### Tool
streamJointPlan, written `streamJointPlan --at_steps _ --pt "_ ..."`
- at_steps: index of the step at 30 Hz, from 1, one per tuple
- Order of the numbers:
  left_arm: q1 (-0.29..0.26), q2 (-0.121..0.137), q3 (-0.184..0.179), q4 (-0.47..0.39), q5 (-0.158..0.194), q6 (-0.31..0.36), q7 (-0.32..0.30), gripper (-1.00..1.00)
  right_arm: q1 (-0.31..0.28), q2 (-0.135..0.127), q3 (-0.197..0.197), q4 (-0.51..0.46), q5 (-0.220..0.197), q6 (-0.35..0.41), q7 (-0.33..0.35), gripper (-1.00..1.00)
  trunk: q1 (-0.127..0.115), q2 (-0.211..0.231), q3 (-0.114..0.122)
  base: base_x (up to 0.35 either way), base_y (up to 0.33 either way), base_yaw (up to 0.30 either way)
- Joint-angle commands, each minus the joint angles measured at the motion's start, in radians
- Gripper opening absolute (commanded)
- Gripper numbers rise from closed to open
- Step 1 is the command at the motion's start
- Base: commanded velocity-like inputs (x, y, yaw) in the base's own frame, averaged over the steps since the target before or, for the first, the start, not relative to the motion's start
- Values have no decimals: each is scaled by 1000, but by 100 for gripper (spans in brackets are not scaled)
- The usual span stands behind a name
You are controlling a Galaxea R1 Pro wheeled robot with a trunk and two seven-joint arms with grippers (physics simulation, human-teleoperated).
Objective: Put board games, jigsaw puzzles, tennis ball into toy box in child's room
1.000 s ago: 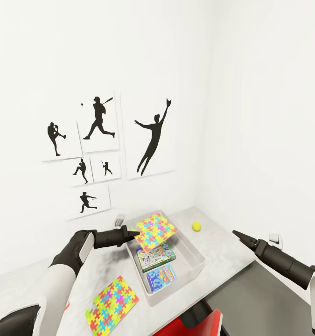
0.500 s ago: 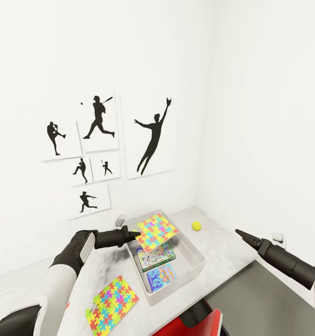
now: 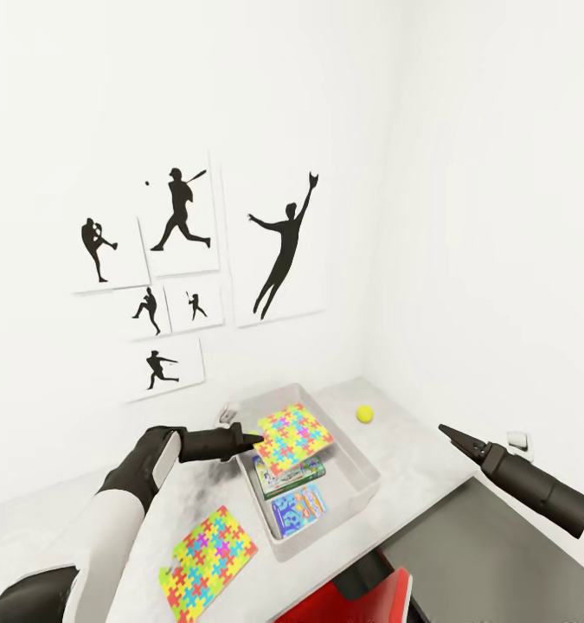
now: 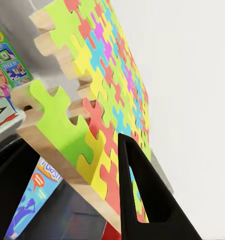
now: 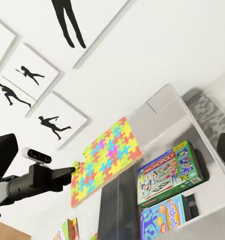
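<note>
Head view: two games (image 3: 292,491) lie in the box (image 3: 361,484) at lower centre, left jaws (image 3: 255,437) grasp one puzzle (image 3: 295,435) above it, another puzzle (image 3: 208,563) and ball (image 3: 364,414) wait on the surface (image 3: 413,459), right jaws (image 3: 447,431) open and empty.

Held jigsaw puzzle (image 4: 92,100): pale wood-looking edge, matt printed colour face. Fingers (image 4: 142,200) matt black, plastic-like. Toy box (image 3: 361,484) smooth light grey plastic, faintly translucent. Board games (image 5: 165,175) glossy printed cardboard. Desk (image 3: 413,459) white, mottled matt top. Tennis ball (image 3: 364,414) dull yellow-green. Wall pictures (image 3: 274,247) flat matt paper.
</note>
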Motion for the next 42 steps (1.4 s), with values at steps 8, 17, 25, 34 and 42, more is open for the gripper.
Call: streamJointPlan --at_steps 8,17,25,34,42 --pt "0 -13 -22 0 -1 4 16 -100 0 0 -1 1 -3 6 2 100 0 -1 -13 0 0 0" --pt "0 -14 -23 0 -1 4 34 -100 -1 1 -1 2 -3 6 2 100 0 -1 -28 0 0 0" --pt "0 -26 -24 0 2 3 97 -100 -1 1 -2 3 -3 6 3 100 0 -1 -41 0 0 0" --pt "0 -43 -25 0 1 3 103 -100 0 1 -2 3 -3 6 3 100 0 -1 -56 0 0 0" --pt "0 -55 -83 -1 1 2 104 -100 -1 1 -1 3 -4 6 3 100 0 -1 -69 0 0 0"
